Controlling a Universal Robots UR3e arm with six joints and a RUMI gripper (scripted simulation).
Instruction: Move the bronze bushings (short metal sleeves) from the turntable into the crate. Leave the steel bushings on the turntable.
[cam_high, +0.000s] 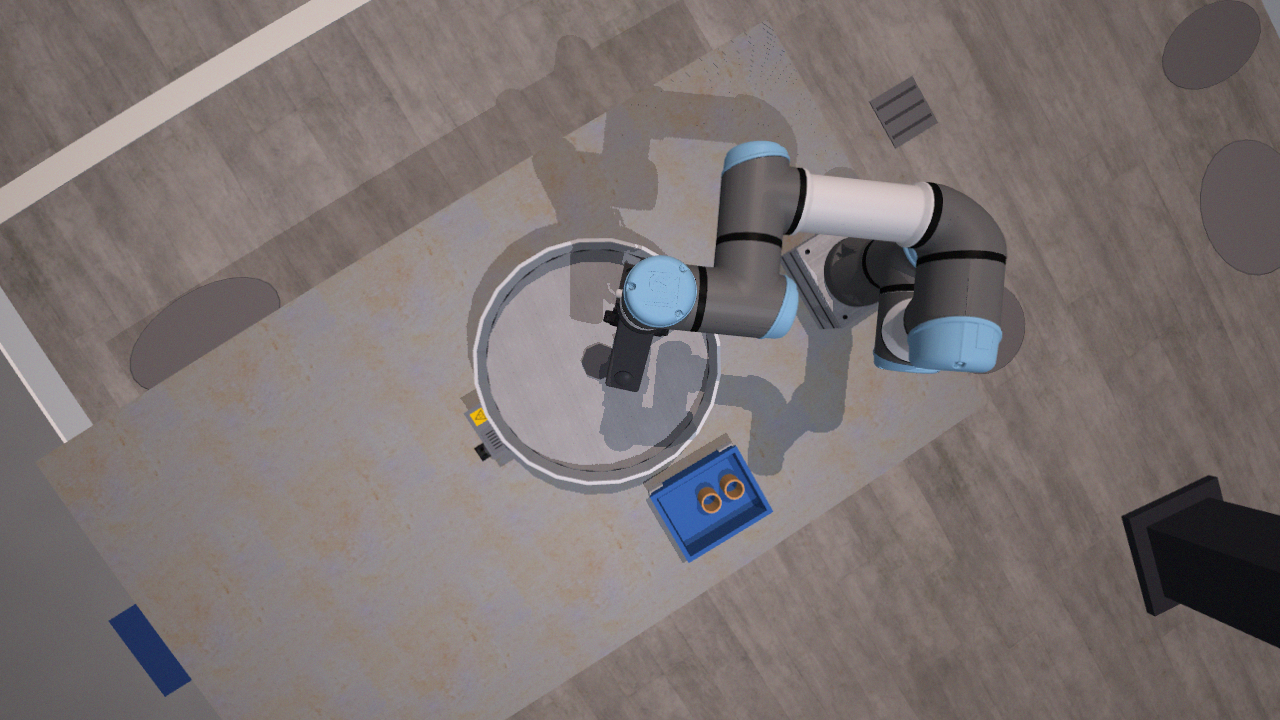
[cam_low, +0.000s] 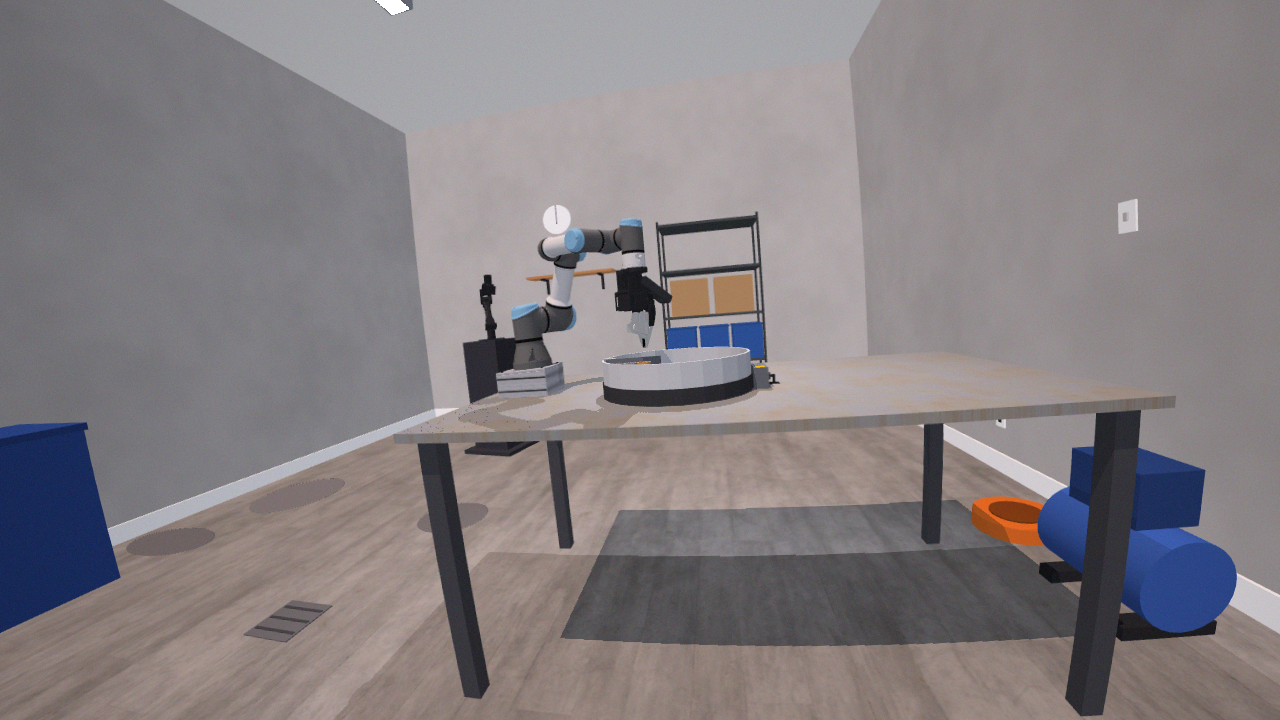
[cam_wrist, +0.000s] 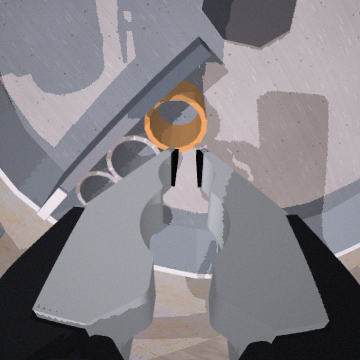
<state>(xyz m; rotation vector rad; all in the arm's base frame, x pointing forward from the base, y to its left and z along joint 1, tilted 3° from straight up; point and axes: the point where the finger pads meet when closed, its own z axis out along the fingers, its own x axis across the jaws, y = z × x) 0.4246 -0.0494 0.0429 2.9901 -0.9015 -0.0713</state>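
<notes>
Bronze bushing (cam_wrist: 175, 121) stands upright on the turntable (cam_high: 487, 295), pressed against the straight divider bar (cam_wrist: 127, 112), and two steel bushings (cam_wrist: 131, 156) sit in a row beside it along the same bar. From my wrist view the gripper (cam_wrist: 186, 167) hangs directly above, its fingers drawn nearly together with nothing between them, tips just short of the bronze ring's near rim. I see two more bronze bushings (cam_high: 721, 494) already lying side by side in the blue crate (cam_high: 673, 525), which sits against the turntable's rim near the bench (cam_high: 268, 501) edge. The arm (cam_high: 863, 207) reaches in from its base plate (cam_high: 802, 286) at the bench's end, wrist over the turntable.
</notes>
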